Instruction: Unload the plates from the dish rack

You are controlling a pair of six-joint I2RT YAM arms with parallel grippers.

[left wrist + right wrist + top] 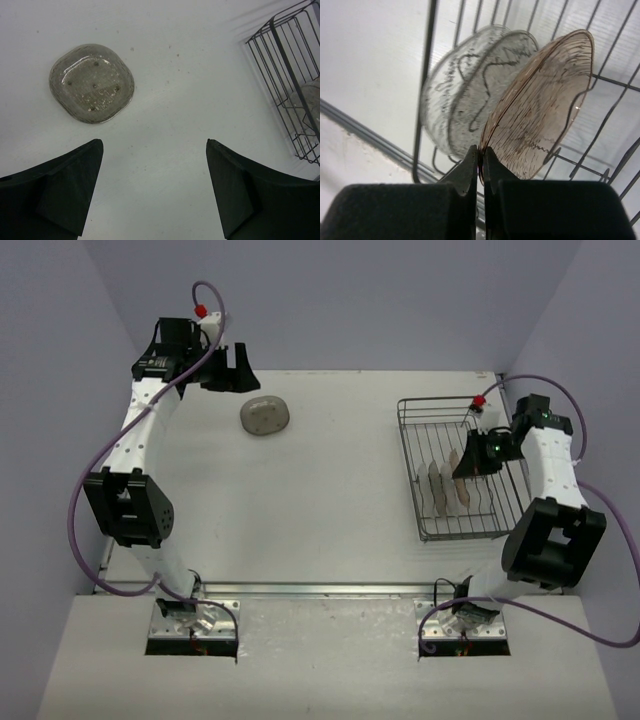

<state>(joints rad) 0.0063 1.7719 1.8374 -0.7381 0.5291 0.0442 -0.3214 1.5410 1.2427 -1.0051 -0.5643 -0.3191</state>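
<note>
The silver wire dish rack [425, 425] stands at the right of the table, with plates upright on edge in its near half. My right gripper [466, 466] is shut on the rim of a tan-pink translucent plate [540, 107], still standing in the rack. A clear textured plate [462, 95] stands just left of it. A grey plate [265, 416] lies flat on the table at the far left; it also shows in the left wrist view [91, 82]. My left gripper [229, 370] is open and empty, just beyond and left of the grey plate.
The rack's corner shows at the right of the left wrist view [290, 85]. The walls close the table at back and sides. A metal rail [320, 590] runs along the table's near edge between the arm bases.
</note>
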